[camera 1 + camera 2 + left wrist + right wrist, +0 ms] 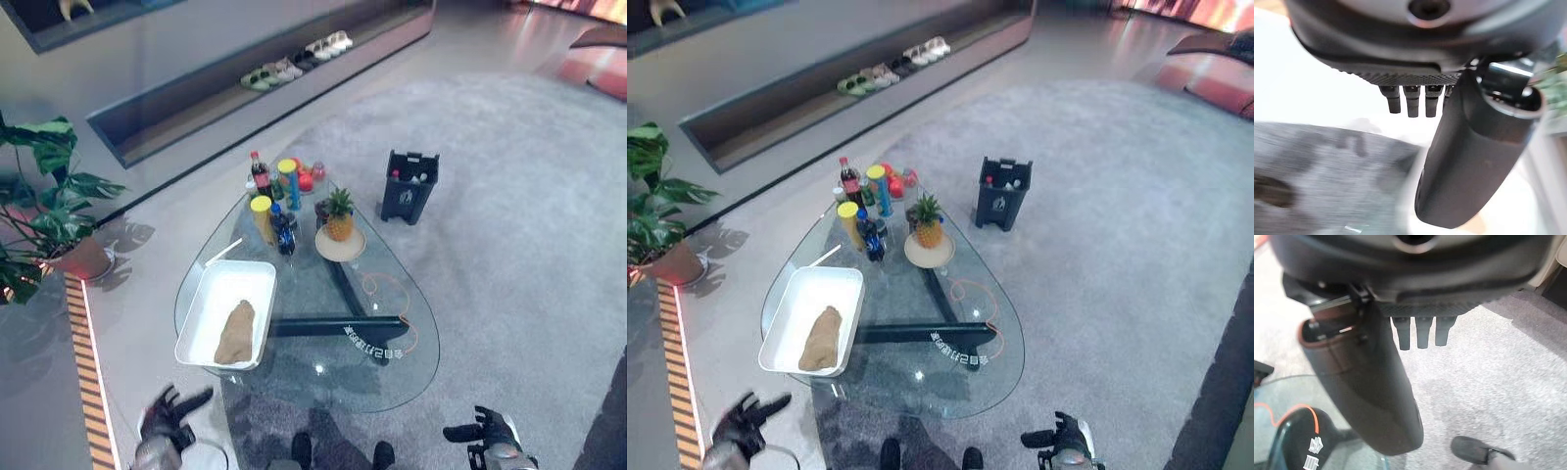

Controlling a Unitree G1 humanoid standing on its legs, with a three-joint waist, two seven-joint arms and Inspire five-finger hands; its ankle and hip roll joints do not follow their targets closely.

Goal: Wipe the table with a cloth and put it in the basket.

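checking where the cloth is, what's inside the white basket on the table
A brown cloth lies crumpled inside the white basket, toward its near end. The remaining basket floor looks bare. Anything under the cloth is hidden.

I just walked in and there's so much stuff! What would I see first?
A glass table on a grey rug, with a brown cloth lying in a white basket on its left. Behind stand a pineapple and bottles. Both hands, left and right, hover open near the table's front edge.

Brown cloth [236, 333] in white basket [201, 323] on clear glass desk [392, 377]; grey carpet [519, 196], yellow pineapple [339, 217] green-topped, orange-striped floor strip [86, 377].
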